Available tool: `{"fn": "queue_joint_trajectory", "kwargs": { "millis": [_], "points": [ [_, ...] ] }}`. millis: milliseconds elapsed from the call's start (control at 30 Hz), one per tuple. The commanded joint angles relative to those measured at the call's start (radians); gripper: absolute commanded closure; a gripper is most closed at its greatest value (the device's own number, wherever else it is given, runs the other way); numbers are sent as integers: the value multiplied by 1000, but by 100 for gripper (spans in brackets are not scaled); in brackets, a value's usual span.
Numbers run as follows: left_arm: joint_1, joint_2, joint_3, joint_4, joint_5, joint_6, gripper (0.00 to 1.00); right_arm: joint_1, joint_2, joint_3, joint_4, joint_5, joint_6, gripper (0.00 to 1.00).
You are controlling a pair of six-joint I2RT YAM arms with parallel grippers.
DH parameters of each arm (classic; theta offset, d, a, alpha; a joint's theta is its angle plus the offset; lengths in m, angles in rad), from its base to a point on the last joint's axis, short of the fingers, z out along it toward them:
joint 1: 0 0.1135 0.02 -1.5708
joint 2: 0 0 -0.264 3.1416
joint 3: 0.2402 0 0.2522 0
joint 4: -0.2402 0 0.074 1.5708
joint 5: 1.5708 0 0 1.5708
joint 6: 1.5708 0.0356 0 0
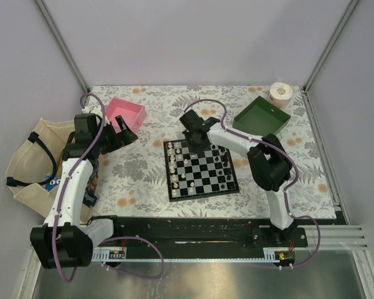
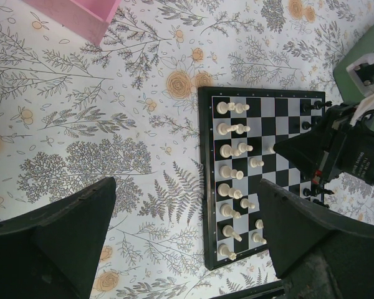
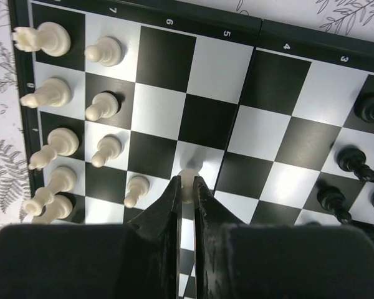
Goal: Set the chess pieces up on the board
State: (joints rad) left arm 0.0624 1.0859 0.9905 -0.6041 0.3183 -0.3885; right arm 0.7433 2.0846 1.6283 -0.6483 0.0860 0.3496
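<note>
The chessboard (image 1: 202, 169) lies mid-table; it also shows in the left wrist view (image 2: 206, 187) and in the right wrist view (image 3: 262, 37). Cream-white pieces (image 3: 50, 37) stand in its left columns, black pieces (image 3: 369, 107) stand along its right side. My right gripper (image 3: 187, 185) is shut on a cream-white pawn (image 3: 187, 180), held over a white square near the board's middle; in the top view it (image 1: 196, 138) is over the board's far edge. My left gripper (image 2: 187, 233) is open and empty, above bare cloth left of the board, near the pink tray (image 1: 128, 114).
A green tray (image 1: 262, 117) stands at the back right with a tape roll (image 1: 280, 93) behind it. A cream cloth bag (image 1: 31, 165) lies off the table's left edge. Flowered cloth (image 2: 81, 124) covers the table.
</note>
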Motion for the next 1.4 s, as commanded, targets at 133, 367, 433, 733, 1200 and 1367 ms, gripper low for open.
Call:
{"fn": "queue_joint_trajectory", "kwargs": {
  "millis": [133, 367, 433, 733, 1200, 1367],
  "points": [
    [4, -9, 8, 30, 19, 11, 1, 47, -139, -12, 16, 6, 15, 92],
    [4, -11, 8, 30, 18, 11, 1, 120, -106, 25, 3, -8, 22, 92],
    [4, -11, 8, 30, 19, 11, 1, 136, -89, 34, 1, -8, 25, 92],
    [4, -9, 8, 30, 22, 11, 1, 149, -23, 59, 3, 3, 31, 92],
    [4, -4, 8, 30, 19, 11, 1, 149, 46, 128, -19, 57, -8, 91],
    [2, -6, 7, 30, 19, 11, 1, 149, 45, 122, -24, 46, -3, 90]
  ]
}}
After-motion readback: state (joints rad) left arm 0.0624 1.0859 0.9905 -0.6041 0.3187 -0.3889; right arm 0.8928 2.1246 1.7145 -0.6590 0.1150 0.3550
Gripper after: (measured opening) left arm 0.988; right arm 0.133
